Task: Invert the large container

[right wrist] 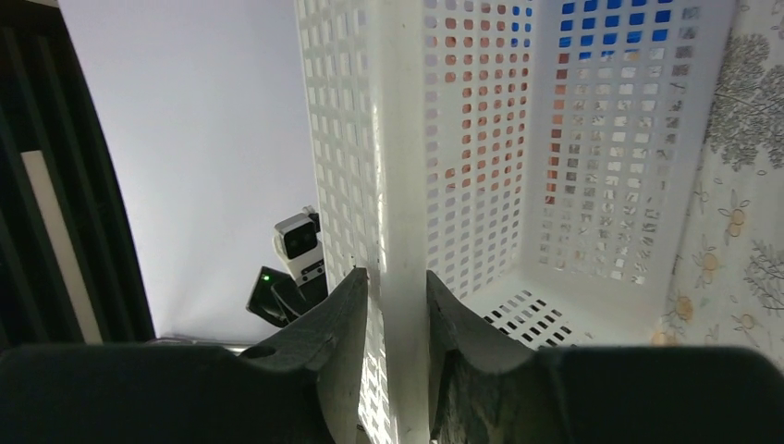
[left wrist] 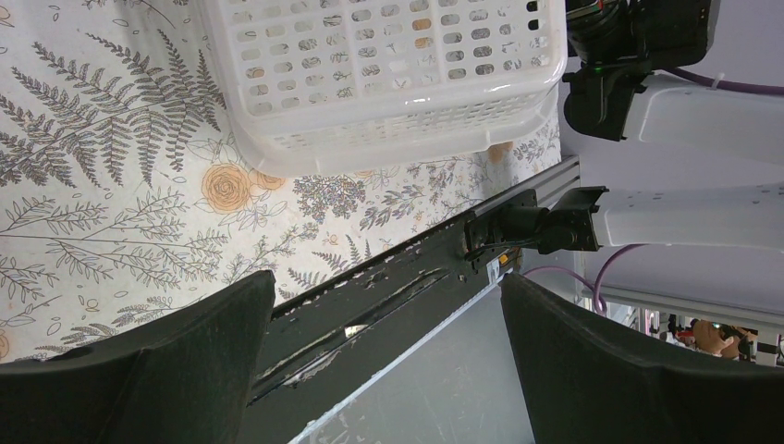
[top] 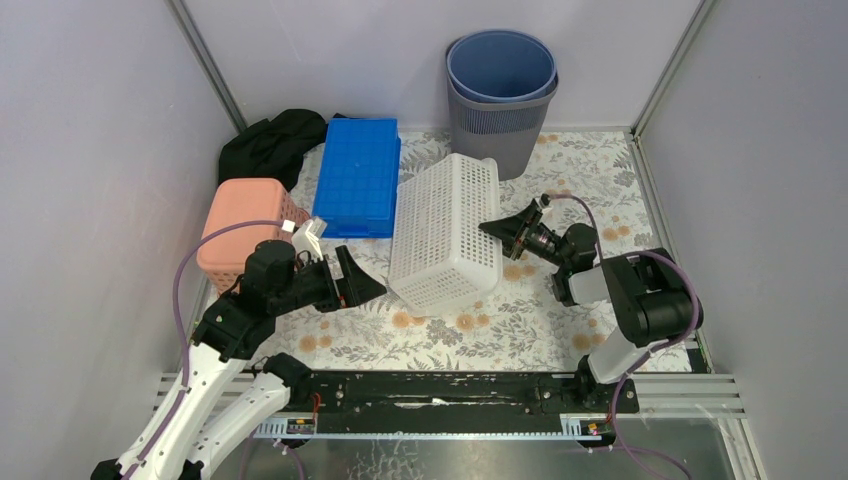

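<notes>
white basket (top: pixel 445 235) tipped on its side | right fingers (right wrist: pixel 347 314) pinch its 3 o'clock rim | left fingers (left wrist: pixel 213 342) wide, idle | advise: ease rim down flat, then release

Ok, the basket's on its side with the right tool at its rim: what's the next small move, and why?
Probably swing the rim up and over toward the left arm. The white basket lies tipped on its side, mouth facing the right tool, whose fingers straddle the rim, so it isn't upside down yet.
</notes>
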`<state>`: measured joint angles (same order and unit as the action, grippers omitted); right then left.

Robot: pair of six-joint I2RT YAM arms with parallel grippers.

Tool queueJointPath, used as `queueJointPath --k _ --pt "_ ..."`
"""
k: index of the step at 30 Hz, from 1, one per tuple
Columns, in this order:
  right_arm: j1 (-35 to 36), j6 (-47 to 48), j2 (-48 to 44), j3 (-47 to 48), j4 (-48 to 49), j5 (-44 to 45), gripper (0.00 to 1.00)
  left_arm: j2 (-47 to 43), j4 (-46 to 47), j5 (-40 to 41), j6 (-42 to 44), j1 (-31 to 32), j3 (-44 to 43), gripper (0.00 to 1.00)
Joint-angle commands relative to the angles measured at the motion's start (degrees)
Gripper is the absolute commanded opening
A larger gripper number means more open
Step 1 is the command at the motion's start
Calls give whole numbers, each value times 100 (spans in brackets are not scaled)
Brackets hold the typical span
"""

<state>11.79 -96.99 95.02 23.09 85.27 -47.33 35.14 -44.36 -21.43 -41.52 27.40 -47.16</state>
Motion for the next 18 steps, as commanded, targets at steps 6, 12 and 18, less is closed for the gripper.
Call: queueJointPath --k 6,12,18 --pt "-66 1424 -740 290 -2013 -348 33 -15 -5 68 65 39 -81 100" --pt "-81 2020 -906 415 -2954 -390 32 -18 13 56 50 42 -57 100" --pt "-105 2202 -874 413 -3149 -479 32 -8 23 51 47 38 -74 100"
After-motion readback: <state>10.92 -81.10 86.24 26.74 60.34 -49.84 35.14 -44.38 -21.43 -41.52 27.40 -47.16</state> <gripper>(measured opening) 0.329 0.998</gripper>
